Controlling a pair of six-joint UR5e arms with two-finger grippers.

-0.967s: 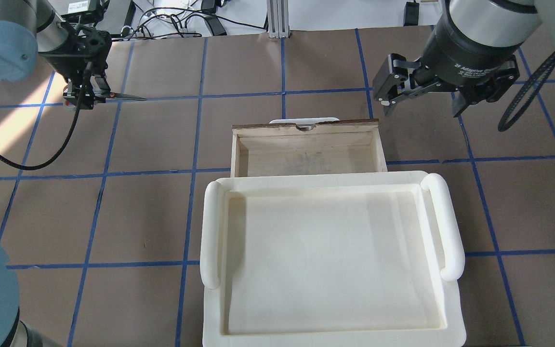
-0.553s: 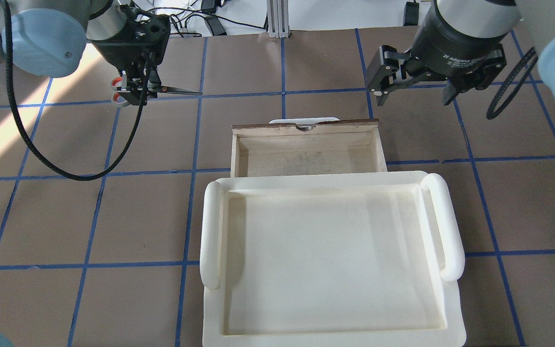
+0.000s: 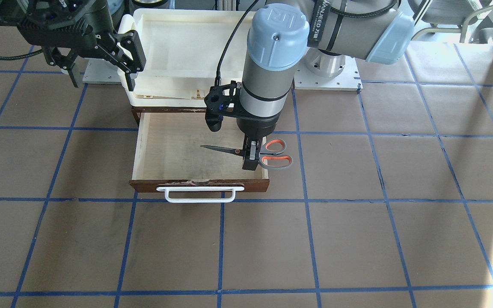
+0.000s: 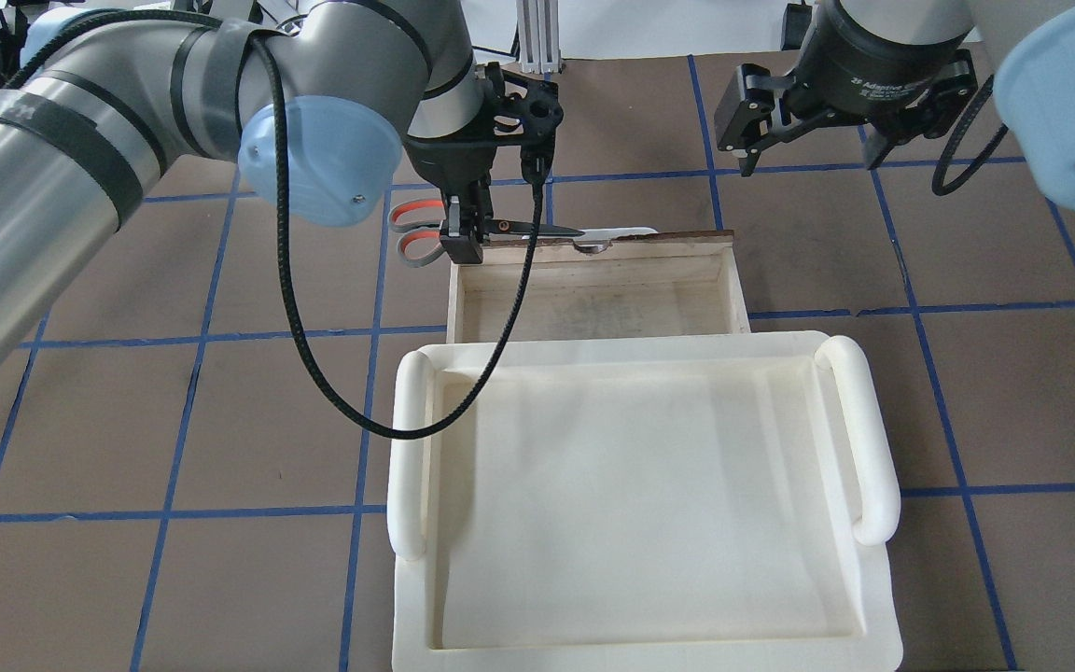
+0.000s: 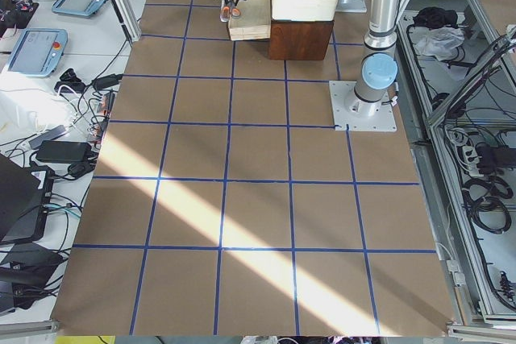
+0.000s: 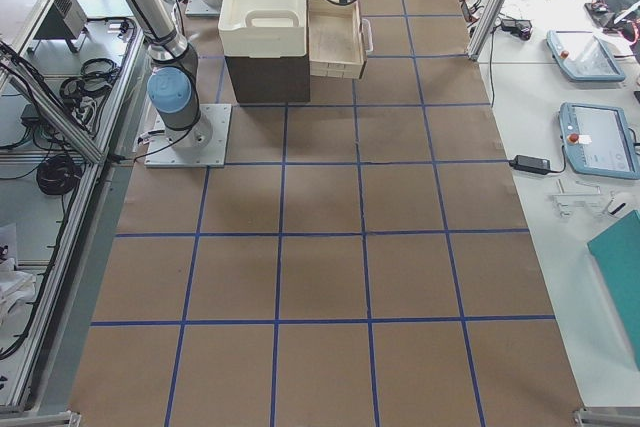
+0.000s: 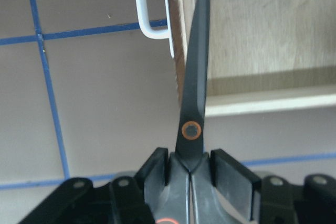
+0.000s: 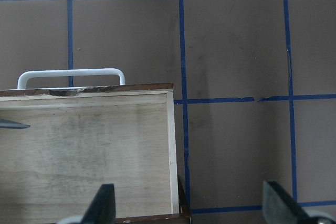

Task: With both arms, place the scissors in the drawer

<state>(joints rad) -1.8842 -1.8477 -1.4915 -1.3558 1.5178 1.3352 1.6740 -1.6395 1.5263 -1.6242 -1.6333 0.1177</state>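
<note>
so the left gripper (image 3: 250, 166), black two-finger thing, has its fingers pressed tight on the small grey-handled scissors (image 3: 223, 149) with orange-red inside the loops and slim dark steel blades, pinching them right behind the pivot screw. The blades stick straight out ahead of the fingers, closed and level, above the pale plywood inside of the shallow dark-brown wooden drawer (image 3: 199, 185), close to its front panel with the white bar handle (image 3: 199, 198). The loops hang out behind the fingers, past the drawer's side wall, over the brown table (image 3: 357, 171) with its blue tape grid. The right gripper (image 4: 810, 166) has its fingers spread wide with nothing in them, hovering off the drawer's opposite corner, and the big white plastic tray (image 4: 612, 347) sits behind the drawer
</note>
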